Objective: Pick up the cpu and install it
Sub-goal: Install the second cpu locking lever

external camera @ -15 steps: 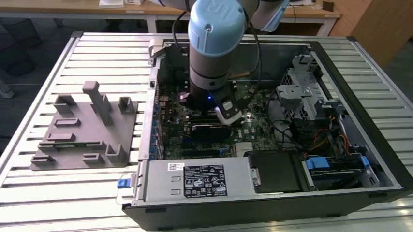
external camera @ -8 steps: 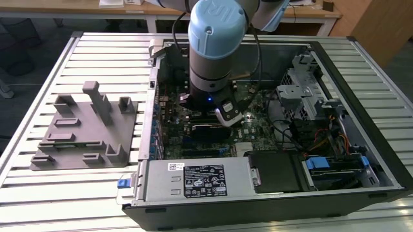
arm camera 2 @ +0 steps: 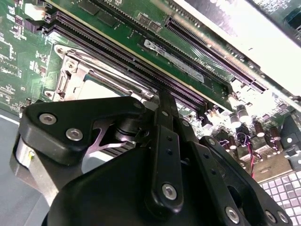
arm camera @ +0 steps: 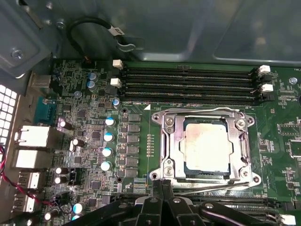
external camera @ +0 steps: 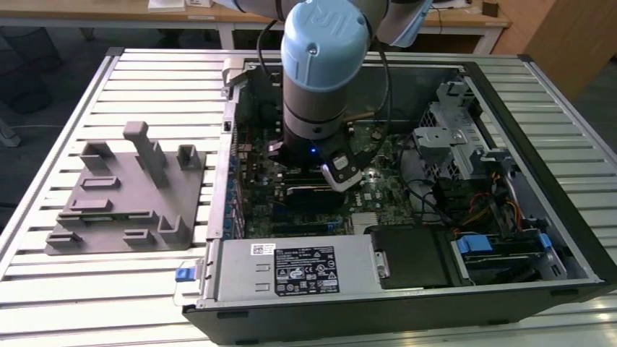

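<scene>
The cpu (arm camera: 207,147), a pale silver-grey square, lies flat inside the metal socket frame (arm camera: 168,141) on the green motherboard in the first wrist view. In the second wrist view a pale part of the cpu (arm camera 2: 96,90) shows past the black fingers. My gripper (arm camera: 162,182) hovers at the socket's edge beside the cpu, its fingers closed together with nothing between them. In the exterior view the arm (external camera: 323,72) reaches down into the open computer case (external camera: 540,94) over the motherboard.
A grey plastic tray (external camera: 126,199) with upright posts lies on the slatted table at the exterior view's left. Memory slots (arm camera: 188,84) run along one side of the socket. A power supply (external camera: 294,269), drive cages (external camera: 453,137) and cables crowd the case.
</scene>
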Controlling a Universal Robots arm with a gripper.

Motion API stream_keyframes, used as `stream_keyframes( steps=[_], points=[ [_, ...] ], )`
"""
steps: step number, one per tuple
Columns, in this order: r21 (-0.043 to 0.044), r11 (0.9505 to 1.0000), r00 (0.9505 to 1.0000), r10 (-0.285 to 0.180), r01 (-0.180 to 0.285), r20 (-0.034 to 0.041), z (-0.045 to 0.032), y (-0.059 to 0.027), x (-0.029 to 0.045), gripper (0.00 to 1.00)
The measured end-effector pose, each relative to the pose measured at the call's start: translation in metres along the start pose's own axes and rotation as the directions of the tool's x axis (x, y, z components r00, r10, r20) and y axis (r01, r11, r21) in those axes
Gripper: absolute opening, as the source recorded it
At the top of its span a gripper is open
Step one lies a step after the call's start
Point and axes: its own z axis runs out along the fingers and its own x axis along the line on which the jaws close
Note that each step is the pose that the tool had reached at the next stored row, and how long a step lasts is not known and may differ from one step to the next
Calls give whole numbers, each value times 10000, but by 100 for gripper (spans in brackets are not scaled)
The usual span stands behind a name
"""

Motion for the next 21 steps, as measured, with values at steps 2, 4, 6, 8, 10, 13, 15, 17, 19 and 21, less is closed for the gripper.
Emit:
stream_keyframes(
  steps=[2, 4, 6, 8, 10, 13, 15, 17, 19, 21],
  points=[
    [-19, 10000, 10000, -1, 1, 1, 1, -1, -1, 11],
    [-55, 10000, 10000, -2, 2, 1, 4, -3, 0, 11],
    [-116, 9999, 10000, -4, 4, 2, 10, -4, 0, 11],
    [-196, 9998, 10000, -7, 7, 3, 18, -6, 3, 11],
    [-288, 9996, 10000, -12, 12, 4, 25, -8, 5, 11],
    [-397, 9992, 10000, -23, 23, 3, 35, -11, 11, 11],
    [-440, 9990, 10000, -34, 34, 4, 46, -13, 14, 11],
    [-458, 9989, 10000, -45, 45, 2, 55, -16, 19, 11],
    [-466, 9989, 10000, -56, 56, -1, 63, -19, 29, 11],
    [-470, 9989, 10000, -72, 71, -7, 70, -20, 38, 11]
  ],
)
